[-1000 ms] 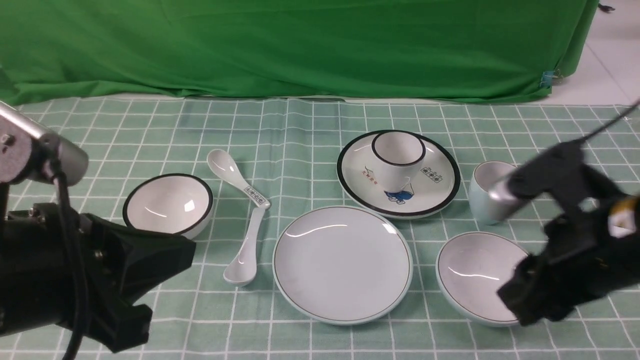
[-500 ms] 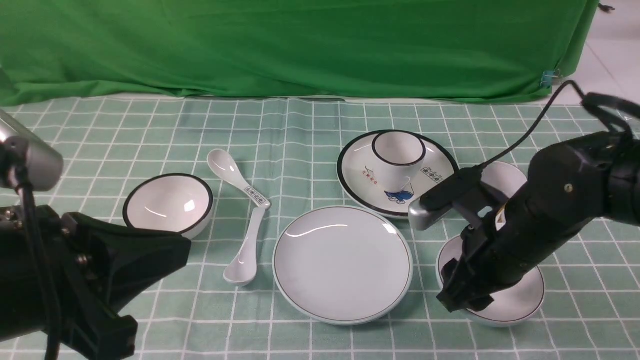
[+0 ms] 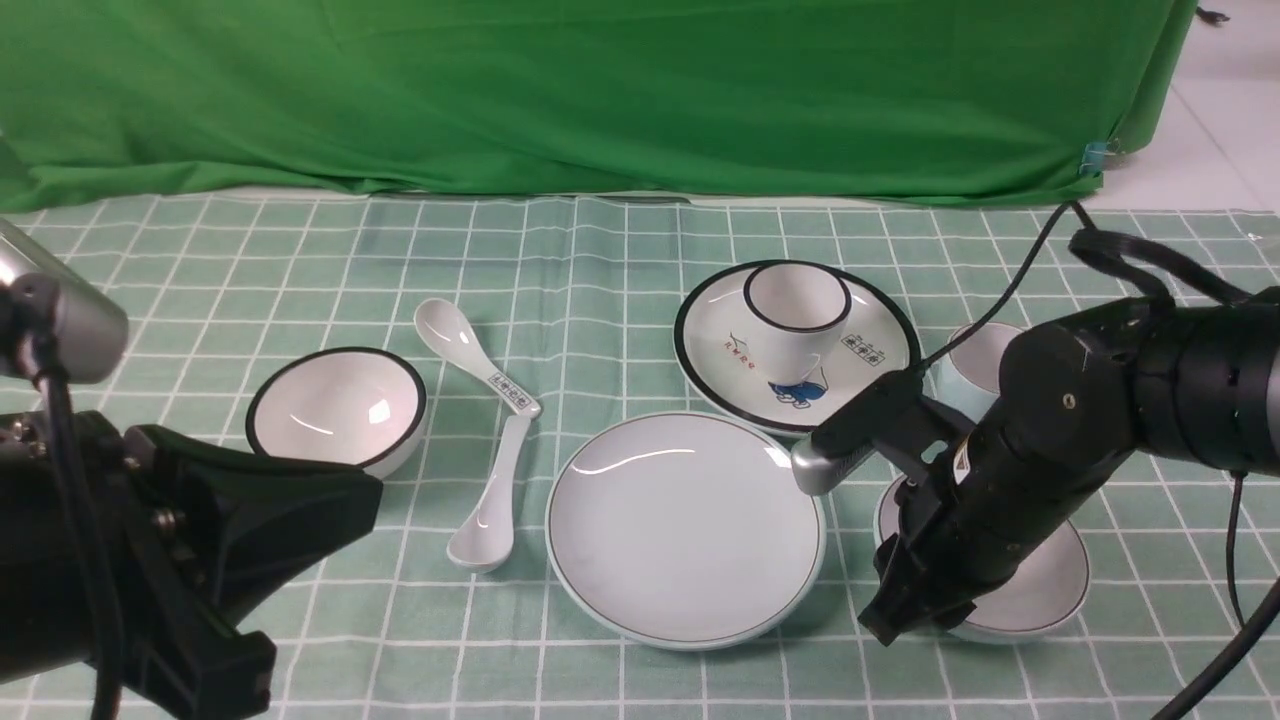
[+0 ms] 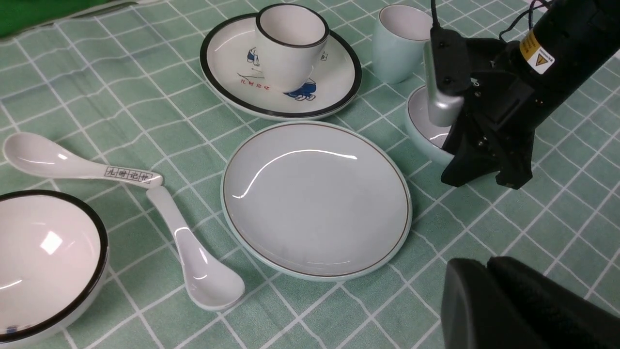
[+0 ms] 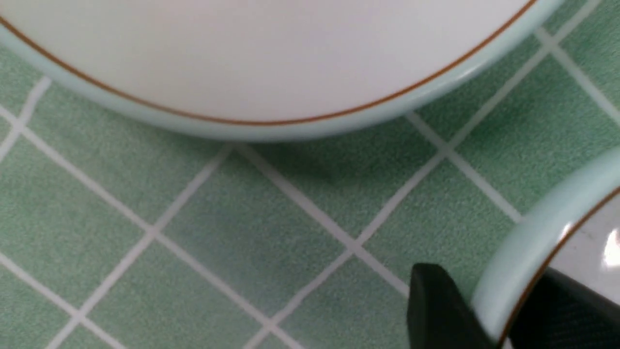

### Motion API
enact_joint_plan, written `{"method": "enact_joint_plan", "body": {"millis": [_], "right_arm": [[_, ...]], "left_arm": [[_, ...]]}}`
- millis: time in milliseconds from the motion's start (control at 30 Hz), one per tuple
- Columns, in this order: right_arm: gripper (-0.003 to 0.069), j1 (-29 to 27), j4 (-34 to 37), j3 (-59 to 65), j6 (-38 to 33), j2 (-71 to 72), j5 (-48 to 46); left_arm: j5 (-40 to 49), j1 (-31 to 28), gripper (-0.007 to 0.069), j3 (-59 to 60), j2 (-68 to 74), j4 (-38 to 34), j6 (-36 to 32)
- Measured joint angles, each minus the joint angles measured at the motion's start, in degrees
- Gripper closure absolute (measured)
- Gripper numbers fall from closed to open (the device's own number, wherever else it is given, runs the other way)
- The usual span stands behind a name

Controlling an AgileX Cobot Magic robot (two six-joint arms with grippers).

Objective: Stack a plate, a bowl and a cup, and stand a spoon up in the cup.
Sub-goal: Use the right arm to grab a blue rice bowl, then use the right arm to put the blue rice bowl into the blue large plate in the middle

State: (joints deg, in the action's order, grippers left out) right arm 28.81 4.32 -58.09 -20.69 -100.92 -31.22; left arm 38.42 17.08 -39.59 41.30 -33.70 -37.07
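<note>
I see tablecloth [image 3: 300, 250] pale green, white grid lines. Backdrop [image 3: 600, 90] solid green. Plate [image 3: 685, 530] pale blue-grey, thin brown rim line. Bowl [image 3: 1050, 588] and cup [image 4: 397, 48] same pale blue, same thin line. Spoon [image 3: 485, 520] plain pale blue-white. Other plate [image 3: 880, 385] white, thick black rim, blue and red prints. Other cup [image 3: 795, 320] and other bowl [image 3: 335, 410] white, black-rimmed. Other spoon [image 3: 450, 335] white, black marks on handle. My right gripper [image 5: 491, 315] black, with yellow label [image 4: 537, 48] on its arm.

Plate [image 3: 685, 530], bowl [image 3: 1050, 590], cup [image 4: 397, 48]: glossy smooth ceramic. Tablecloth [image 3: 300, 260]: matt cloth. My right pincer [image 3: 900, 610]: matt black plastic.
</note>
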Motion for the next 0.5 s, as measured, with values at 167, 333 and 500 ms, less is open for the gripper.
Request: {"method": "enact_joint_plan", "body": {"millis": [167,333,500], "right_arm": [[0.049,1.98,-2.06,-0.01,0.19,1.84,-1.11],[0.0573,8.35,-1.75,-2.66,1.85,5.36,-1.83],[0.0573,15.31,-3.86,-10.6,5.18,4.52,-1.3]], "left_arm": [[0.04,0.0,0.0607,0.0,0.0,0.0,0.0],[0.04,0.0,0.0607,0.0,0.0,0.0,0.0],[0.04,0.0,0.0607,0.0,0.0,0.0,0.0]]}}
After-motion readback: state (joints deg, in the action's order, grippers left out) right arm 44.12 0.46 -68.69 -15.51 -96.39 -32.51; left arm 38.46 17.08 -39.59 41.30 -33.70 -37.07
